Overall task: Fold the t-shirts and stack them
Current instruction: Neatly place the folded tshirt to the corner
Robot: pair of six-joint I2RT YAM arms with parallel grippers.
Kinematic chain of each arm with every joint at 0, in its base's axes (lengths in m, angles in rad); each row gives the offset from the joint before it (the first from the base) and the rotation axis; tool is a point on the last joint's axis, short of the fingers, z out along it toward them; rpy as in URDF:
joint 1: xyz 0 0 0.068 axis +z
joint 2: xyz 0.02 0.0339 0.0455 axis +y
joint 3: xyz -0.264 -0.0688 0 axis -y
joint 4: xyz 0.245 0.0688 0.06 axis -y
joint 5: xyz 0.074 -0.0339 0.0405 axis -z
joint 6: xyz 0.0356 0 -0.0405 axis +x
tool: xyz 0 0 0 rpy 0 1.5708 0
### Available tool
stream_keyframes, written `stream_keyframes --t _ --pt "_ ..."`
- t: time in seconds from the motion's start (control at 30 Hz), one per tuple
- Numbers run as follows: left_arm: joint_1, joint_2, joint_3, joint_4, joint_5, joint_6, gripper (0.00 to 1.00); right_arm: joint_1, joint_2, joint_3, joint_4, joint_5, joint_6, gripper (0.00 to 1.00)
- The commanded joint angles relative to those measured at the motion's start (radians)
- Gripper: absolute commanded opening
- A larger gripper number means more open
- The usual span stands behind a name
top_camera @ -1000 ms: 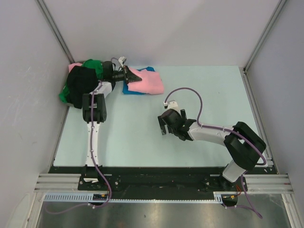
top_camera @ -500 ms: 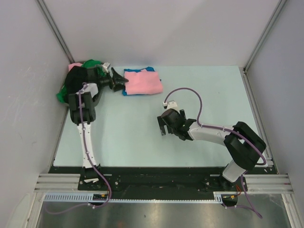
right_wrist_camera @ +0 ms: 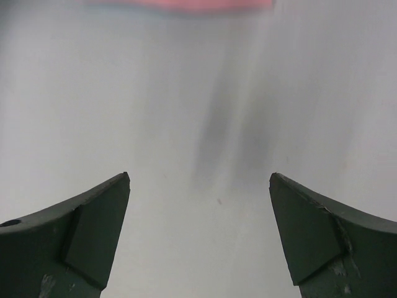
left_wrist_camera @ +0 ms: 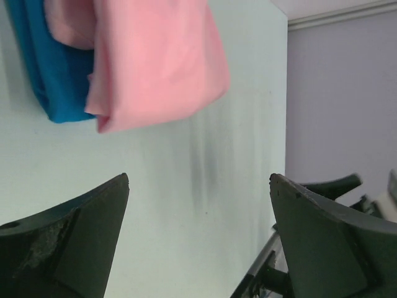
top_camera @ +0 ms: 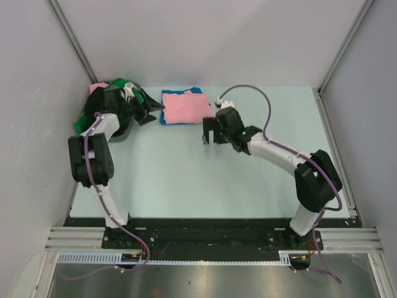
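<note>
A folded light pink t-shirt (top_camera: 187, 108) lies on a folded bright blue t-shirt (top_camera: 165, 95) at the back of the table; the left wrist view shows pink (left_wrist_camera: 155, 56) lying over blue (left_wrist_camera: 46, 68). My left gripper (top_camera: 155, 113) (left_wrist_camera: 198, 186) is open and empty, just left of the stack and not touching it. Just off the stack's near right corner, my right gripper (top_camera: 211, 133) (right_wrist_camera: 200, 180) hangs open and empty above bare table. The pink edge (right_wrist_camera: 186, 4) lies ahead of it. A green t-shirt (top_camera: 119, 82) lies crumpled in the back left corner. I cannot make out the black t-shirt behind the left arm.
A bit of pink cloth (top_camera: 96, 87) shows in the corner heap beside the green shirt. Grey walls close off the pale table (top_camera: 186, 180) on the left, back and right. A metal rail (top_camera: 205, 239) runs along the near edge.
My left gripper opened, let go of the pink t-shirt and pulled back to the left. My right arm swung from mid-table toward the back, up to the stack.
</note>
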Motion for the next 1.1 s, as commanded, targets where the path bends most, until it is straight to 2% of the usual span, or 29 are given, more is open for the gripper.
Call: stream_keyframes --t 0.0,0.07,0.1,0.13,0.17,0.23,0.27,0.3,0.37,0.43,0.6,0.7,0.8,0.9,1.07 --pt "-0.098 -0.266 -0.076 -0.024 -0.232 -0.011 1.00 -0.112 0.087 0.225 0.020 -0.244 0.081 1.00" --pt "-0.110 -0.331 -0.103 -0.102 -0.317 0.005 1.00 -0.131 0.160 0.415 -0.034 -0.287 0.087 1.00" --pt "-0.159 -0.406 -0.120 -0.112 -0.346 0.008 1.00 -0.131 0.250 0.484 -0.057 -0.293 0.086 1.00" --pt "-0.170 -0.440 -0.160 -0.124 -0.398 0.006 1.00 -0.130 0.296 0.646 -0.078 -0.313 0.084 1.00" --pt "-0.179 -0.481 -0.186 -0.127 -0.418 -0.012 1.00 -0.129 0.345 0.722 -0.132 -0.330 0.096 1.00" --pt "-0.198 -0.591 -0.272 -0.115 -0.426 -0.026 1.00 -0.128 0.506 0.888 -0.173 -0.368 0.112 1.00" --pt "-0.204 -0.629 -0.309 -0.092 -0.426 -0.058 1.00 -0.117 0.570 1.066 -0.237 -0.363 0.112 1.00" --pt "-0.210 -0.665 -0.376 -0.070 -0.417 -0.064 1.00 -0.110 0.673 1.150 -0.268 -0.345 0.110 1.00" --pt "-0.213 -0.774 -0.428 -0.067 -0.427 -0.073 1.00 -0.096 0.768 1.343 -0.299 -0.345 0.113 1.00" --pt "-0.215 -0.837 -0.479 -0.078 -0.431 -0.055 1.00 -0.099 0.828 1.376 -0.269 -0.348 0.153 1.00" --pt "-0.216 -1.003 -0.560 -0.132 -0.464 -0.014 1.00 -0.102 0.812 1.174 0.006 -0.395 0.256 1.00" --pt "-0.215 -1.041 -0.582 -0.139 -0.452 -0.006 1.00 -0.099 0.878 1.198 0.078 -0.438 0.294 1.00" --pt "-0.215 -1.039 -0.581 -0.148 -0.444 0.014 1.00 -0.100 0.962 1.220 0.159 -0.498 0.362 1.00" --pt "-0.215 -1.020 -0.577 -0.150 -0.441 0.037 1.00 -0.113 1.031 1.206 0.320 -0.573 0.455 1.00" --pt "-0.215 -0.989 -0.594 -0.115 -0.431 0.039 1.00 -0.131 1.143 1.238 0.486 -0.543 0.546 1.00"
